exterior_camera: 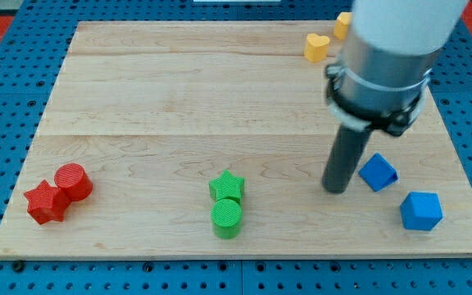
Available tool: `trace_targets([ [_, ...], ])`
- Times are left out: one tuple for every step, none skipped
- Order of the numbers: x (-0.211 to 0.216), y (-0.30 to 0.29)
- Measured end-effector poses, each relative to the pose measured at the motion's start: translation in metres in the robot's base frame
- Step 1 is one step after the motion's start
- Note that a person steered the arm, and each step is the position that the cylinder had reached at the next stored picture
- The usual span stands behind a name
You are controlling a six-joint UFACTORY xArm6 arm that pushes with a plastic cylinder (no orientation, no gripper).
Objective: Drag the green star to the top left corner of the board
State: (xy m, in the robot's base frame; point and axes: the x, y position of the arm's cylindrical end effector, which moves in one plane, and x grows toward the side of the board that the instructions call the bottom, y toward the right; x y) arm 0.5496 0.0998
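My tip has no claw to open or close and rests just left of the blue cube, well right of the green star, which sits near the board's near edge, touching the green cylinder, its pointing unclear.

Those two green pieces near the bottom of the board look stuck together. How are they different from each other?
The green star has points around its outline; the green cylinder is round with a ridged top. The star sits nearer the view's top, the cylinder nearer the bottom edge of the board. The star is the one nearer my tip, which stands well off to the view's right, touching neither. Both share the same green and seem to touch each other.
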Motion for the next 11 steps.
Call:
trace_targets([
  [0.064, -0.024],
  [0.068, -0.064],
  [0.036, -0.069],
  [-0.007, -0.088],
  [0.004, -0.096],
  [0.016, -0.111],
  [-0.08, -0.129],
  [-0.147, -0.148],
  [-0.103, -0.088],
  [-0.019, -0.081],
  [-0.053, -0.157],
])
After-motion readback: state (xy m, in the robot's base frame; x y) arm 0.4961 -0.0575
